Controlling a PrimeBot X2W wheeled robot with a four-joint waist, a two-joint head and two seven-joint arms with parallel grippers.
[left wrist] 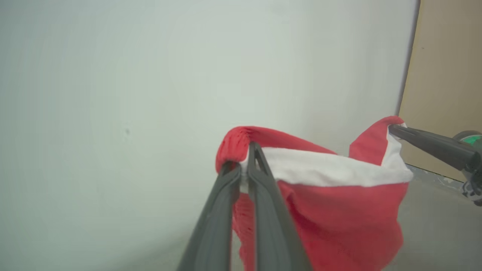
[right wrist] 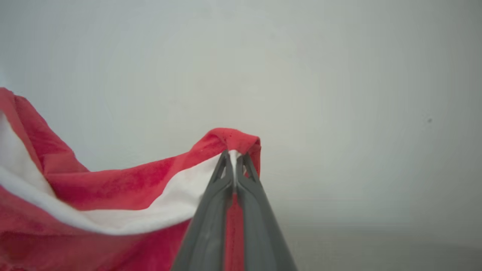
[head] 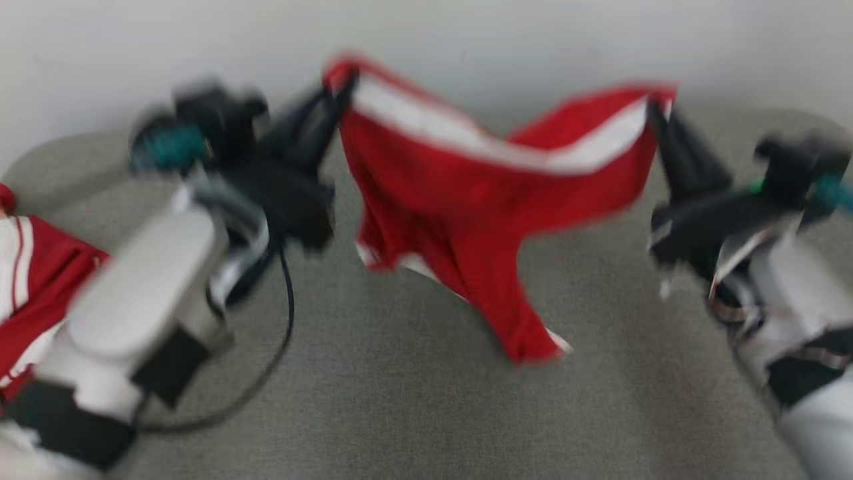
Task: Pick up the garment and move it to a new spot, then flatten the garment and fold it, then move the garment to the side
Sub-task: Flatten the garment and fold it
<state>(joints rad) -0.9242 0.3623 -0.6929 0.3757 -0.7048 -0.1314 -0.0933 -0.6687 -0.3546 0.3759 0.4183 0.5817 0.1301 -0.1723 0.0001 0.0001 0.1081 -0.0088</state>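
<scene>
The garment (head: 466, 207) is red with a white band along its top edge, and it hangs in the air between my two grippers above the grey table (head: 400, 413). My left gripper (head: 340, 83) is shut on its left top corner, and the left wrist view shows the fingers pinching the red and white hem (left wrist: 241, 150). My right gripper (head: 656, 107) is shut on the right top corner, seen close in the right wrist view (right wrist: 234, 155). The cloth (right wrist: 113, 195) sags between the two grips and its lower part dangles toward the table. The head view is blurred.
Another red and white piece of cloth (head: 26, 280) lies at the table's left edge, partly behind my left forearm (head: 146, 293). A pale wall (head: 466, 33) stands right behind the table. A tan panel (left wrist: 448, 75) shows at the far right of the left wrist view.
</scene>
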